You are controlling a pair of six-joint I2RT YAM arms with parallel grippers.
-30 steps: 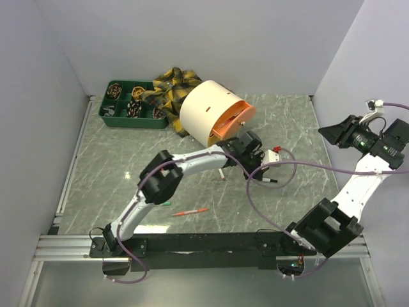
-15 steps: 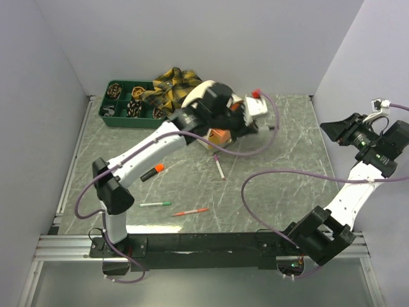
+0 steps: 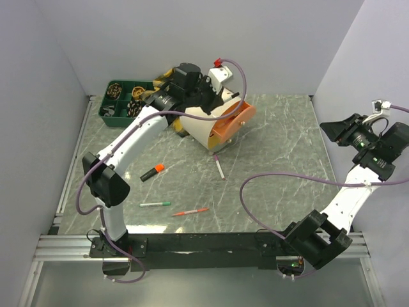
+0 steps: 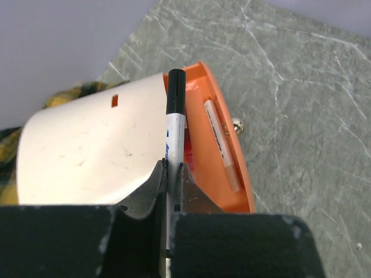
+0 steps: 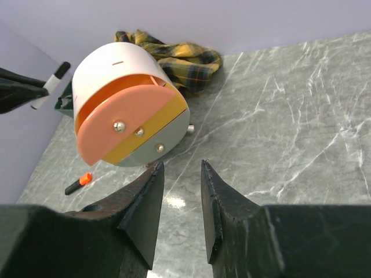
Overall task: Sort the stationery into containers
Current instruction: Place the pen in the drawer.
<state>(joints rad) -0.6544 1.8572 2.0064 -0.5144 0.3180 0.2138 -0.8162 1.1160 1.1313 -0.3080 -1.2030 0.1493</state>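
Here's the grey-green marbled bench (image 3: 287, 147), smooth and veined like stone. On it lies the large cream cylindrical drum (image 4: 87, 150), tipped on its side, matte-walled, with its glossy orange plastic inner tray (image 4: 203, 98) showing at the open end. Behind the drum sits a crumpled yellow-and-black plaid cloth (image 5: 185, 61), soft and folded. Beside that, at the far left, is the dark green rectangular tray (image 3: 105, 115), its compartments holding small dark round items too small to make out.

The left pincer (image 4: 171, 174) is up over the drum, pressed tight on a slim white marker with a black cap (image 4: 174, 116), cap pointing at the orange rim. A thin pale pen (image 4: 220, 145) lies inside that orange tray.

The right pincer (image 5: 181, 174) is spread, nothing between its dark wedge-shaped fingers, raised at the right side well apart from the drum.

Loose on the bench are a stubby black highlighter with an orange cap (image 3: 152, 171), a thin green-tipped pen (image 3: 155, 204), a thin red pen (image 3: 190, 211) and a short pale pen (image 3: 219, 167) near the drum.
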